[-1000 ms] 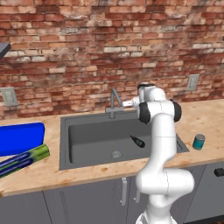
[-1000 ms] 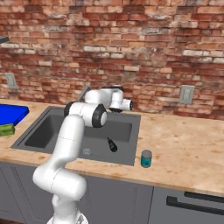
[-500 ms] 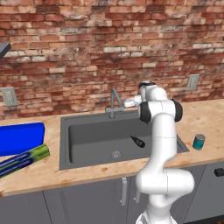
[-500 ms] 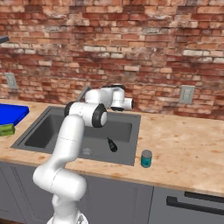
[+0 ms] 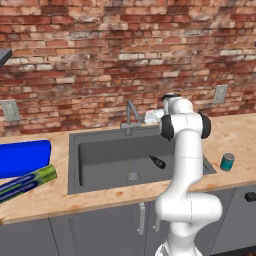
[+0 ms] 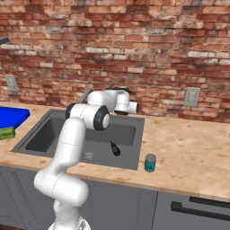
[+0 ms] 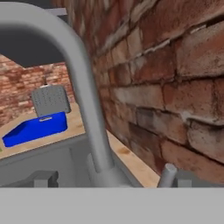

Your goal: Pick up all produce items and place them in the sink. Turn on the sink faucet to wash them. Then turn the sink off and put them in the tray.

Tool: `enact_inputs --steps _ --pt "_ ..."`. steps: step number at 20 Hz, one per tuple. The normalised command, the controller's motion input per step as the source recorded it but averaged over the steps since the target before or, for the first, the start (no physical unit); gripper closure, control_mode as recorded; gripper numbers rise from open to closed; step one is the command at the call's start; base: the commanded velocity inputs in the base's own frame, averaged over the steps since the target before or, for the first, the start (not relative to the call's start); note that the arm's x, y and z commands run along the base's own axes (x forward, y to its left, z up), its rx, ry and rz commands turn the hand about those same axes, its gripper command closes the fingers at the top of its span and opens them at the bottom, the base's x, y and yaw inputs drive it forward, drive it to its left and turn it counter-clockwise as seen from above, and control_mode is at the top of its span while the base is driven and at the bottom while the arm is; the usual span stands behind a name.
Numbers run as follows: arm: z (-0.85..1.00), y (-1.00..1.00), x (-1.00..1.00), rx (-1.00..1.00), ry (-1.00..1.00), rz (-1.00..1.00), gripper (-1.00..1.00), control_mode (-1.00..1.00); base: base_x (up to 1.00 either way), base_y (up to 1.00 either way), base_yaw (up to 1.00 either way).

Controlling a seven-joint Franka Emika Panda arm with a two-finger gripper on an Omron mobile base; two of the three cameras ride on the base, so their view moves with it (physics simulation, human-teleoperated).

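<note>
Produce is lying in the sink [image 5: 100, 155] already: the one dark teardrop piece [image 5: 157, 161] is resting on the basin floor toward the right side, a little way from the drain. I am holding the arm up at the back of the basin with the tool [image 5: 150, 117] reaching sideways at the sink faucet [image 5: 131, 116], close against the brick wall [image 5: 100, 60]. What is changing is the jaws: a second ago they were partway closed, and now they are spread as wide as they go, with nothing between them, while the arm itself is barely moving. In the hand view the grey spout [image 7: 83, 100] is rising right in front of the camera, with what may be the small handle [image 7: 166, 174] at the lower right, though the blur is making that hard to confirm. I am reading this as the lead-in to turning the water on, so the washing step is just starting. The blue tray [image 5: 22, 157] is waiting on the tabotop's far left, beside the striped box [image 5: 27, 182], and the teal can [image 5: 227, 162] is standing to the right of the basin.
</note>
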Motion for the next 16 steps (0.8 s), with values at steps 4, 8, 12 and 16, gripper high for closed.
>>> enact_inputs --steps 4,8,12,16 --pt "0.09 -0.06 0.0 0.0 -0.02 0.0 -1.0 -1.0 0.0 0.0 0.0" --pt "0.42 -0.14 -0.03 0.0 -0.07 0.0 -1.0 -1.0 0.0 0.0 0.0" --pt "0.44 -0.17 -0.11 0.0 -0.12 0.0 -1.0 -1.0 0.0 0.0 0.0" --pt "0.37 -0.19 -0.39 0.0 -0.14 0.0 -1.0 -1.0 0.0 0.0 0.0"
